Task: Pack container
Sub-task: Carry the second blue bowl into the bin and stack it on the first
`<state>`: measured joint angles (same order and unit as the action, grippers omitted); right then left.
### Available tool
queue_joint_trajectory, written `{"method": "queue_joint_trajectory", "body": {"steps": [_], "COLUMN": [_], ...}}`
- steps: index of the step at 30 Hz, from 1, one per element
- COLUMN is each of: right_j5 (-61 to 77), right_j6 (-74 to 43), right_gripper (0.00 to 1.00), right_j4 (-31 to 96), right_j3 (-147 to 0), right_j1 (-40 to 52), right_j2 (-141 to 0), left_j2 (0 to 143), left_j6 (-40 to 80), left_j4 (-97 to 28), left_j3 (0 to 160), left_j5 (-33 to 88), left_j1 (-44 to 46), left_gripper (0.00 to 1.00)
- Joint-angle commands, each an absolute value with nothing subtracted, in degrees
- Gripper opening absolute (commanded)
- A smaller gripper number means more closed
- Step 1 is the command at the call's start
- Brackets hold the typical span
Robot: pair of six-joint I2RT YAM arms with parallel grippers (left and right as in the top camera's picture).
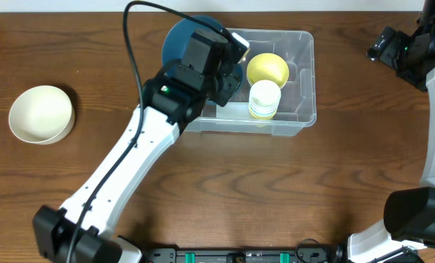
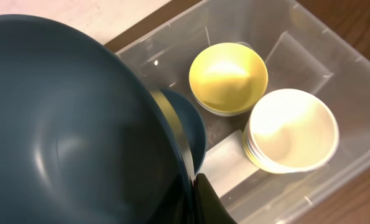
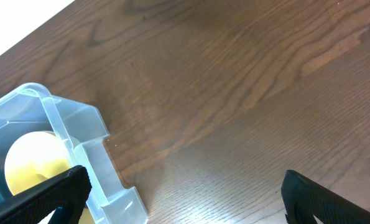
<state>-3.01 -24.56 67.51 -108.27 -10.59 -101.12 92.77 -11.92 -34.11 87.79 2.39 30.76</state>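
Table: brown wooden table [image 1: 275, 190], grain running left to right in the overhead view.
Container: clear rectangular plastic bin [image 1: 299, 93] with rounded corners and a rim, standing flat on the table, toward the far side and a little right of centre in the overhead view.
Bin, right half: yellow round bowl [image 2: 228, 78] upright at the far side. Stack of cream cups [image 2: 290, 130] upright at the near side, just beside the yellow bowl.
Bin, left half: a second dark blue curved rim below the held bowl (too covered to tell more).
Left claw: left gripper [image 2: 196, 190] pinching the rim of a dark blue round plastic bowl [image 2: 66, 137], with one black finger visible against the rim in the wrist view.
Held bowl: tilted, hollow side toward the left wrist camera, hanging over the bin's left end. Far edge past the bin's far-left corner in the overhead view.
Right claw: right gripper [image 3: 185, 186] spread wide with nothing between the fingers, above bare table to the right of the bin, not touching it.
Outside the bin: cream round bowl [image 1: 42, 113] upright on the table at the left, well apart from the bin.
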Motion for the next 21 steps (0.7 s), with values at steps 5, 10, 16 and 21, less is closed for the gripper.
{"method": "queue_joint_trajectory", "body": {"steps": [5, 10, 16, 21], "right_j5": [-3.2, -3.22, -3.2, -3.2], "right_j6": [-25.02, -25.02, -25.04, -25.02], "right_gripper": [0.99, 0.99, 0.99, 0.99], "right_j4": [67.51, 67.53, 67.53, 67.53], "right_j3": [-109.01, -109.01, -109.01, -109.01], "right_j1": [-10.83, -10.83, -10.83, -10.83], "right_j2": [-100.2, -100.2, -100.18, -100.2], "left_j2": [99.33, 103.35, 106.89, 109.16], "left_j6": [-12.82, -12.84, -12.88, -12.88], "left_j4": [-31.14, -28.34, -27.31, -25.91], "left_j3": [88.31, 88.31, 88.31, 88.31], "left_j5": [2.2, 2.17, 2.09, 1.91], "left_j1": [30.63, 30.61, 30.55, 30.55], "left_gripper": [0.06, 0.06, 0.06, 0.06]}}
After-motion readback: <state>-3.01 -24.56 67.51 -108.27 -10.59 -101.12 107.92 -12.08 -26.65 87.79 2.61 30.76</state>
